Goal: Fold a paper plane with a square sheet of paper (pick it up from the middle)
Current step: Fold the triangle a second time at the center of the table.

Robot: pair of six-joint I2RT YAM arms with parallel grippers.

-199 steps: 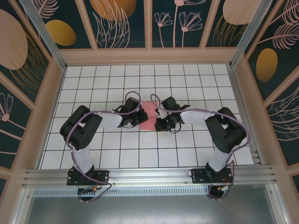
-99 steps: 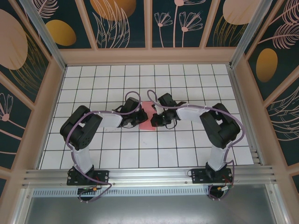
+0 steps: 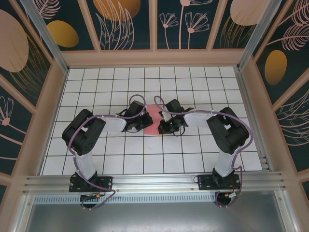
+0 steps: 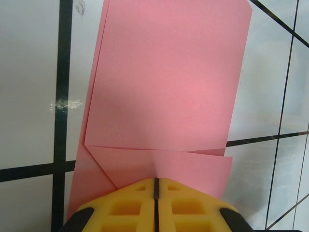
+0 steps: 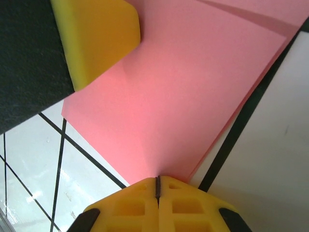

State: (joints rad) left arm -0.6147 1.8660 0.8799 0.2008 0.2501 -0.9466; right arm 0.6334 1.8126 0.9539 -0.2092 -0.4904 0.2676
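Observation:
The pink sheet of paper lies partly folded on the white grid table between both grippers. In the left wrist view the paper shows a folded flap with a diagonal crease near my fingers. My left gripper is shut, its yellow tips pinching the paper's near edge. My right gripper is shut too, pinching the opposite edge of the paper, which puckers into the tips. The left gripper's yellow finger shows at the top left of the right wrist view. From above, the left gripper and right gripper flank the sheet.
The white tiled table with black grid lines spreads around the paper. Wooden walls with dark floral panels enclose the back and sides. An aluminium rail carrying both arm bases runs along the near edge.
The right gripper swung left over the paper half a second ago, then drew back slightly right. The left arm has stayed still at the paper's left edge.

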